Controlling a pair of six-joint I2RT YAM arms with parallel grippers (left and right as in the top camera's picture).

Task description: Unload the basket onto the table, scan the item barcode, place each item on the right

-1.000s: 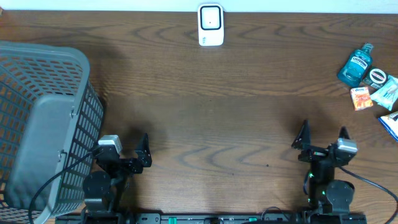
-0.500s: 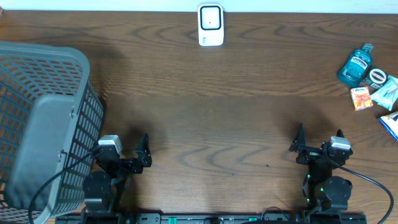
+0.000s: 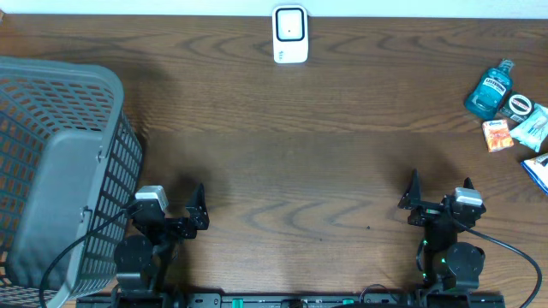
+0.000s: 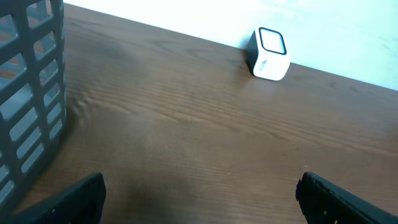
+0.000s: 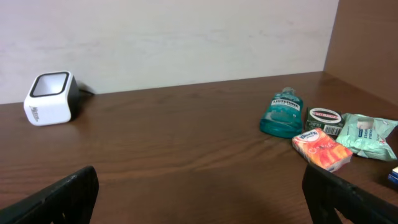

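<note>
The white barcode scanner (image 3: 290, 34) stands at the table's far edge, also seen in the left wrist view (image 4: 268, 46) and the right wrist view (image 5: 51, 98). Several items lie at the far right: a blue mouthwash bottle (image 3: 490, 91) (image 5: 283, 114), a round tin (image 3: 520, 105) (image 5: 324, 117), an orange packet (image 3: 497, 135) (image 5: 321, 150) and a green packet (image 3: 533, 127) (image 5: 367, 132). My left gripper (image 3: 171, 204) (image 4: 202, 193) hangs open and empty near the front edge. My right gripper (image 3: 441, 195) (image 5: 199, 186) is open and empty too, well short of the items.
A large grey plastic basket (image 3: 60, 171) fills the left side, its slatted wall close beside the left gripper (image 4: 31, 93). A blue and white pack (image 3: 538, 169) lies at the right edge. Bare dark wood lies between the grippers and the scanner.
The right gripper shifted a little to the left and toward the front edge, then held still. The left arm and all items have not moved.
</note>
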